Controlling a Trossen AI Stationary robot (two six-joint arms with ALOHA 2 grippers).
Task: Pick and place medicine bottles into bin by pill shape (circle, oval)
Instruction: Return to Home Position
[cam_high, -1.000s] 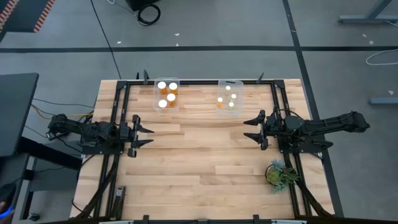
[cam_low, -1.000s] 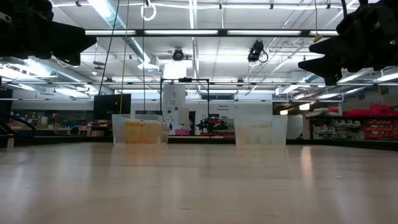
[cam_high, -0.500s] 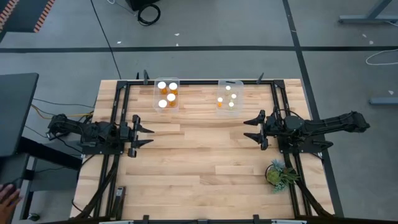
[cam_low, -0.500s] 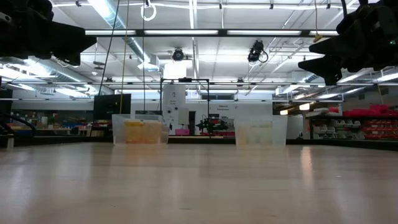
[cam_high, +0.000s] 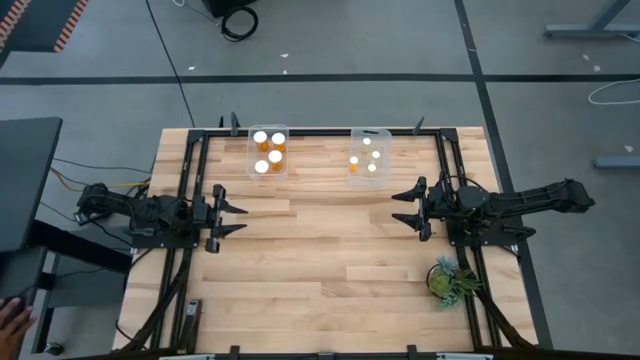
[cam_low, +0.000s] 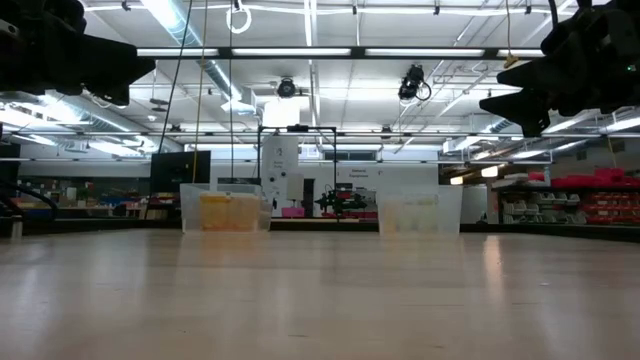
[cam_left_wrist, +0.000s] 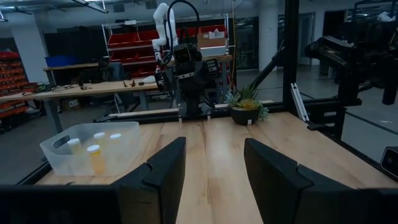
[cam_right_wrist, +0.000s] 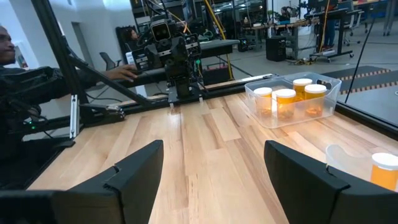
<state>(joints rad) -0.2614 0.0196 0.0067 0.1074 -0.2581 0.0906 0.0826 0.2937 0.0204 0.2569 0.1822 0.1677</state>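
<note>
The medicine bottles, orange with white caps, stand inside two clear bins at the table's far side: several wide-capped ones in the left bin (cam_high: 269, 152) and several narrow-capped ones in the right bin (cam_high: 368, 154). The left bin also shows in the right wrist view (cam_right_wrist: 292, 99), the right bin in the left wrist view (cam_left_wrist: 93, 148). My left gripper (cam_high: 232, 210) hovers open and empty at the table's left. My right gripper (cam_high: 408, 207) hovers open and empty at the table's right. Both point toward the table's middle.
A small green plant in a pot (cam_high: 448, 280) stands at the near right corner. Black frame rails (cam_high: 192, 180) run along the table's sides. A person sits beyond the table's left side in the right wrist view (cam_right_wrist: 37, 74); a hand (cam_high: 10, 318) shows off the table at the lower left.
</note>
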